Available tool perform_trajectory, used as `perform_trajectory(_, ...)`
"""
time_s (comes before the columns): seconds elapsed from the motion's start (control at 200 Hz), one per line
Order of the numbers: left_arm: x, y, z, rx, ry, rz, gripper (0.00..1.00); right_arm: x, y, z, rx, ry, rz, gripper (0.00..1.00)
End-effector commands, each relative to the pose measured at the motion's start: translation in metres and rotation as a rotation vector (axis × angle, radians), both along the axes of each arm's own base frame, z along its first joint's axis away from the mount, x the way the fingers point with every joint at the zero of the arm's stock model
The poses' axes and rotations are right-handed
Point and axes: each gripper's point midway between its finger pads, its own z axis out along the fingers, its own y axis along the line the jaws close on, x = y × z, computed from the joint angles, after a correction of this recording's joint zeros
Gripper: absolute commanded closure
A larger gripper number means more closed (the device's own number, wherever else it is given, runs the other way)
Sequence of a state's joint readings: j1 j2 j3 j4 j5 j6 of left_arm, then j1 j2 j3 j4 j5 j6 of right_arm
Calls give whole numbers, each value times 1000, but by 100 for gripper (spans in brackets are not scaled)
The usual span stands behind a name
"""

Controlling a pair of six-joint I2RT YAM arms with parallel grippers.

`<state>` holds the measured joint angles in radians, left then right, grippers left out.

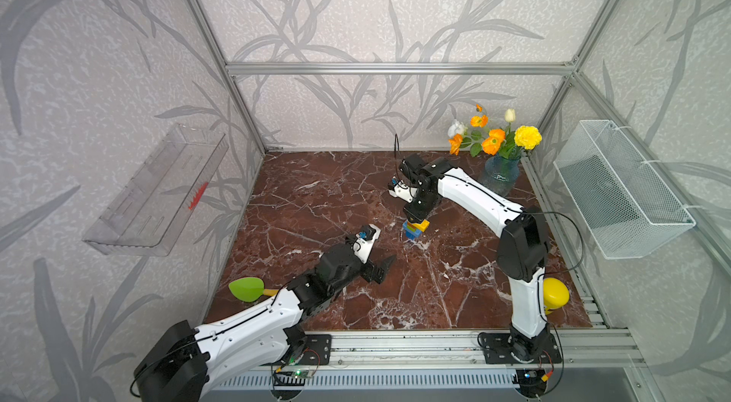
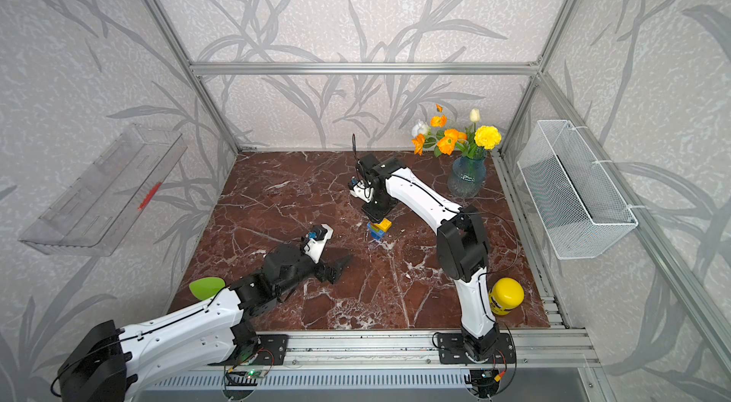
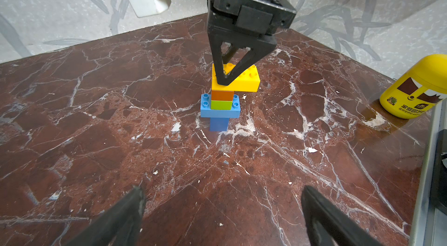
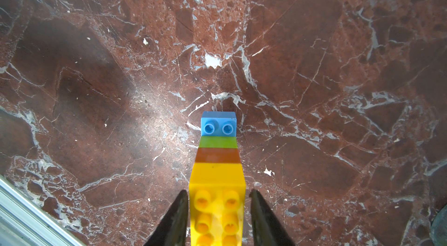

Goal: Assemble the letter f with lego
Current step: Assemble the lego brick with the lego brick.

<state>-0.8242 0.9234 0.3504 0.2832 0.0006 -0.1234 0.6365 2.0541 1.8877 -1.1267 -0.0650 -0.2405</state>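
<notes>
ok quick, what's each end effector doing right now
left end effector: open, empty.
right end effector: open, one finger on each side of the yellow brick, thin gaps showing on both sides.

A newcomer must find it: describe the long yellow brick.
On the red marble table, look mid-table for the small brick stack below the right gripper. The long yellow brick is its top layer, the stack's only yellow piece; the yellow bottle is round, unstudded.
</notes>
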Motion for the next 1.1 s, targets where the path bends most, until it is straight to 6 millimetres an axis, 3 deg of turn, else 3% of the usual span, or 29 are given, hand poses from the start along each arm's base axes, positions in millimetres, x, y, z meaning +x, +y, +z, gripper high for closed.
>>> perform_trajectory(0.0, -1, 1, 1, 0, -10, 0, 1, 1, 4, -3, -2, 14, 12, 58)
perform_trajectory(0.215, -1, 2, 1, -1, -11, 3, 1, 1, 3, -8, -9, 24, 10, 59)
perform_trajectory(0.685, -2, 5, 0, -4, -16, 11, 1, -1, 5, -10, -10, 42, 3, 76)
perform_trajectory(1.095, -2, 5, -1, -5, -13, 9, 1, -15, -1, -43, -134, 161, 9, 88)
